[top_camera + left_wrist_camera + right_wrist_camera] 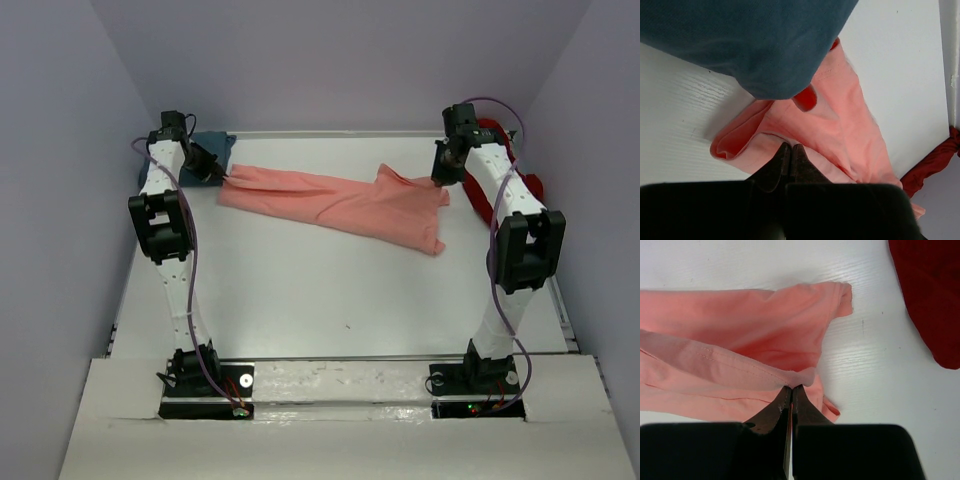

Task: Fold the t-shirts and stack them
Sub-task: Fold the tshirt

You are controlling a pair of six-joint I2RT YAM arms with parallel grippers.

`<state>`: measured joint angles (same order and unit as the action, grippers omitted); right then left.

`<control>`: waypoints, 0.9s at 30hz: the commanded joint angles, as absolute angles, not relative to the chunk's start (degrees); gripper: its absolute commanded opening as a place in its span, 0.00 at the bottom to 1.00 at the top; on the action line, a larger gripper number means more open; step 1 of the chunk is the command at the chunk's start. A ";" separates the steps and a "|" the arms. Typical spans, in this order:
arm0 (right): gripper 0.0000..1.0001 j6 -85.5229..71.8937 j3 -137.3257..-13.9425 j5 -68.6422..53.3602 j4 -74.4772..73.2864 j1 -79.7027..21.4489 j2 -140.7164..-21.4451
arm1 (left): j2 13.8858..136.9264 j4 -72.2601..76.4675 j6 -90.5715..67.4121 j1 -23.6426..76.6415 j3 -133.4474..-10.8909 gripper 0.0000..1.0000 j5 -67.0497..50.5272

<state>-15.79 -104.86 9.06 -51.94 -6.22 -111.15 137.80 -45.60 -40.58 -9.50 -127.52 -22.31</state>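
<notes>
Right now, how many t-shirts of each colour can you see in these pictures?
salmon-pink soft cotton t-shirt: 1
teal blue-green soft cotton t-shirt: 1
dark red soft cotton t-shirt: 1
Total: 3

Robotics lab test cell: two arms [170,245] bolted to a white table [320,300], boxed in by plain lilac walls [340,60], purple cables [195,270] exposed.

Surface: white table [300,290], matte, fine ribbed grain in the wrist views | Mark: small dark speck [348,326] toward the near edge, about mid-width | Enclosure: pale lilac walls [330,60] at far, left and right edges | Near edge: white board [340,425], scuffed
</notes>
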 commanded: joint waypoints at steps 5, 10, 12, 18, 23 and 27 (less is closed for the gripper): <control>0.00 -14.85 -109.34 9.05 -49.83 -5.19 -113.11 | 137.63 -44.47 -40.61 -9.84 -129.55 0.00 -23.20; 0.00 -14.94 -109.60 8.79 -49.31 -5.19 -114.08 | 138.34 -44.21 -40.87 -9.84 -130.16 0.00 -23.47; 0.00 -15.03 -109.60 8.70 -49.13 -5.19 -114.43 | 138.95 -44.30 -40.96 -9.84 -130.86 0.00 -23.64; 0.00 -15.03 -109.07 8.79 -48.25 -5.19 -115.40 | 140.10 -44.03 -41.22 -9.84 -131.92 0.00 -24.08; 0.00 -15.03 -108.98 8.53 -47.46 -5.19 -116.72 | 141.06 -43.60 -41.48 -9.84 -131.92 0.00 -24.26; 0.00 -14.94 -109.42 8.44 -47.02 -5.19 -117.95 | 141.68 -42.80 -41.92 -9.84 -132.01 0.00 -24.52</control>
<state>-15.79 -106.91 8.54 -49.80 -5.65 -116.57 141.93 -44.10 -41.45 -9.47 -129.47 -23.03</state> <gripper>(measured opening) 0.021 0.036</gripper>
